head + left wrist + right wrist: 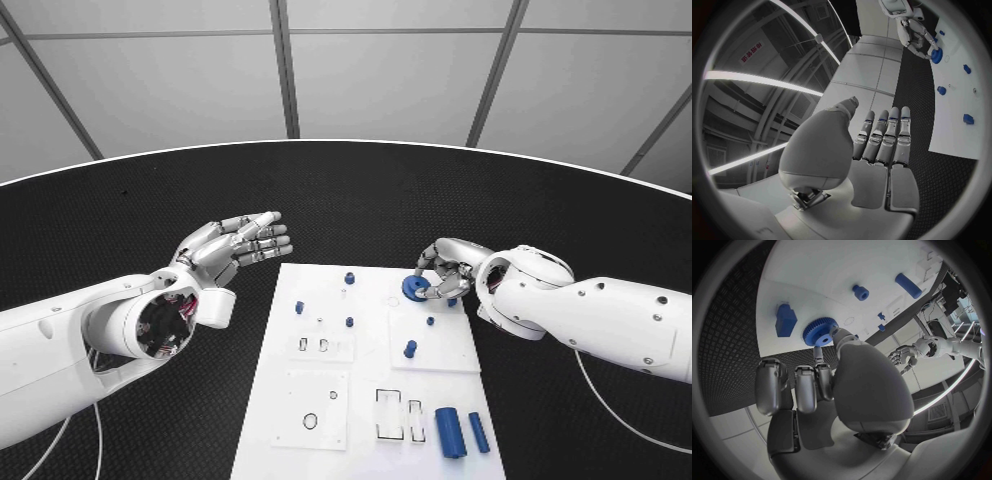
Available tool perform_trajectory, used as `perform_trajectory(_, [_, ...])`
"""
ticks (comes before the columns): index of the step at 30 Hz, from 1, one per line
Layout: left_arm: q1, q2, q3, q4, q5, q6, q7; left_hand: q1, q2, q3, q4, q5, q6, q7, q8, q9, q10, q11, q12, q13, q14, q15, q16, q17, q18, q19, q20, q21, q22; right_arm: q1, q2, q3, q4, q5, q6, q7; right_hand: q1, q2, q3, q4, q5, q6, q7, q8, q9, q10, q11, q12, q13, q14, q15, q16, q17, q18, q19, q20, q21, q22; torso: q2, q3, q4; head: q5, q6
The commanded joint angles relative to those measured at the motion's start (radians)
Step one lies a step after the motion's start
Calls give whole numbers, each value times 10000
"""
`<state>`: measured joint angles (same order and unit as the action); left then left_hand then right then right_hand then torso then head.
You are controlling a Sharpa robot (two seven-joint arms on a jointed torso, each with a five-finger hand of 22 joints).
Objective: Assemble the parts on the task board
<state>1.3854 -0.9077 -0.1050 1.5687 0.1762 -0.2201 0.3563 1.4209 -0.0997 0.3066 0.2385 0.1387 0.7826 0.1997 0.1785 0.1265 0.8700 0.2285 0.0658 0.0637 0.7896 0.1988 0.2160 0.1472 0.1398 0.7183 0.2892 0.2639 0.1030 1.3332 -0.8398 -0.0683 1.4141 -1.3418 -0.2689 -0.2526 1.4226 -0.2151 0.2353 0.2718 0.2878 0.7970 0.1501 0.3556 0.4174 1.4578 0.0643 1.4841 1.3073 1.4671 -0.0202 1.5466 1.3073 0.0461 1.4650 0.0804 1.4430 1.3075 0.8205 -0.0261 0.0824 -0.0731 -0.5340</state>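
The white task board lies in the middle of the black table. My right hand is at the board's far right edge and pinches a blue gear between thumb and a finger, low over the board. In the right wrist view the gear sits at the fingertips, beside a blue block. My left hand hovers off the board's far left corner, fingers straight and together, holding nothing. The left wrist view shows that flat hand and the gear far off.
Small blue pegs stand on the board's far half. Two blue cylinders lie at its near right corner, next to rectangular slots. Black table surrounds the board.
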Motion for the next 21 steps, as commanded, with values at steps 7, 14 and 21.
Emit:
perform_trajectory(7, [0, -11, 0, 6, 0, -6, -3, -3, -56, 60, 6, -55, -31, 727, -48, -6, -55, 15, -5, 0, -84, 1, -38, -8, 99, -18, 13, -47, -14, -14, 28, -58, -38, 0, 79, -14, 134, -16, 111, -31, 88, 124, 8, 75, 8, 476, 3, 60, 1850, 927, 78, 58, 2089, -73, 516, 57, 75, 977, 5, 12, -6, 5, -42])
perform_trajectory(14, [0, -14, 0, 8, 0, -6, -9, -3, -54, 66, 4, -55, -36, 727, -50, -7, -55, 15, -5, 0, -85, 2, -42, -8, 98, -18, 13, -48, -16, -22, 51, -69, -40, 0, 65, 7, 261, -29, 276, -110, 133, 200, 2, 106, -9, 481, -5, 79, 1870, 929, 72, 65, 2108, -80, 521, 53, 102, 1018, -1, 6, -7, -4, -72])
perform_trajectory(21, [0, -11, 0, 6, 0, -1, -13, -3, -54, 66, 4, -55, -36, 727, -50, -7, -55, 15, -5, 0, -85, 2, -42, -8, 98, -18, 13, -48, -16, -34, 47, -71, 8, -1, -156, 98, 369, 27, 606, -191, 228, 505, -55, 230, -12, 558, -51, 179, 1967, 935, 38, 77, 2140, -88, 530, 32, 139, 1073, -7, 3, -6, -12, -79])
